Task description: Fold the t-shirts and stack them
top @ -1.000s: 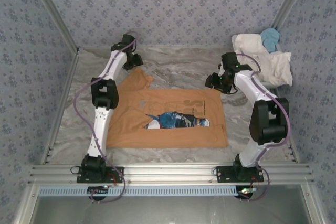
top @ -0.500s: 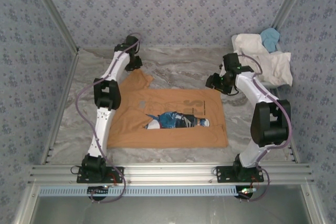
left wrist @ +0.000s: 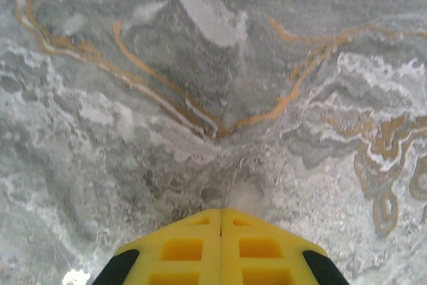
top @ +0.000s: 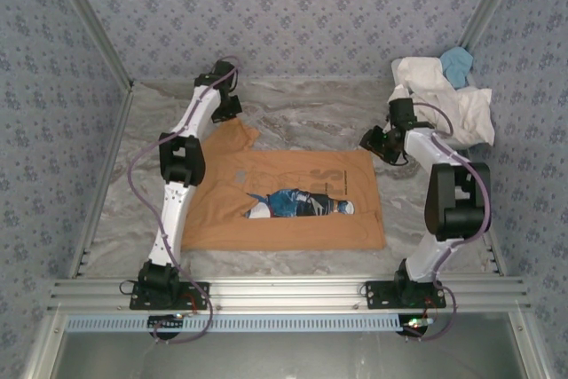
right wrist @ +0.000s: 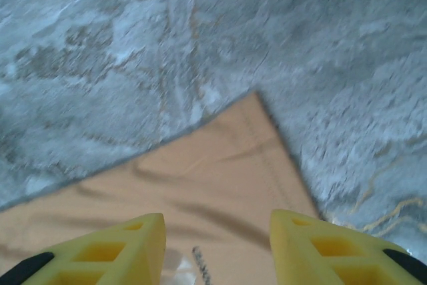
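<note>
a: what do we have on the marbled desk [top: 302, 113]?
b: we see the tan-orange t-shirt [top: 302, 228] spread flat mid-desk, print up; white t-shirts [top: 448, 104] heaped at the far right corner, a light blue t-shirt [top: 458, 63] on top.
a: and our hands?
b: left hand [left wrist: 221, 213] pinched closed, empty, over bare desk at far left; right hand [right wrist: 217, 221] wide above the tan shirt's far right corner.

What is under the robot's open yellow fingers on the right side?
A corner of the tan-orange t-shirt lies under the right end effector, flat on the marble table. Whatever is beneath the cloth is covered, so I cannot tell.
</note>
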`<control>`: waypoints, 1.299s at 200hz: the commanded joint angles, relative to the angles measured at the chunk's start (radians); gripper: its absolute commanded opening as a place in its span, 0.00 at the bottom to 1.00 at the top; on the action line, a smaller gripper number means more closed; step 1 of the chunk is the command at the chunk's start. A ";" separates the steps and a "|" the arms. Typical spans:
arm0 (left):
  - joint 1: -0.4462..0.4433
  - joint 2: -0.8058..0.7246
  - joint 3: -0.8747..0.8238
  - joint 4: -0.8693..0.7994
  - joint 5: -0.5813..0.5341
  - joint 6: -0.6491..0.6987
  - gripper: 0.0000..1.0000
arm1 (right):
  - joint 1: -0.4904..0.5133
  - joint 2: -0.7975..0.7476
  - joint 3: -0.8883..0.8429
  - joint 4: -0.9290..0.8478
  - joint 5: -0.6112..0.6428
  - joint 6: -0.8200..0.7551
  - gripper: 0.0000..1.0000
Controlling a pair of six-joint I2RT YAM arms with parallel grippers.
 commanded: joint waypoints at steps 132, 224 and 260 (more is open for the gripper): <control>0.013 -0.137 0.018 -0.092 0.100 -0.007 0.00 | 0.073 0.322 0.303 -0.223 0.196 -0.111 0.39; 0.016 -0.096 0.010 -0.048 0.038 0.004 0.24 | 0.095 0.390 0.386 -0.314 0.234 -0.122 0.23; 0.019 -0.067 0.010 -0.021 0.002 0.038 0.33 | 0.116 0.376 0.389 -0.302 0.244 -0.135 0.06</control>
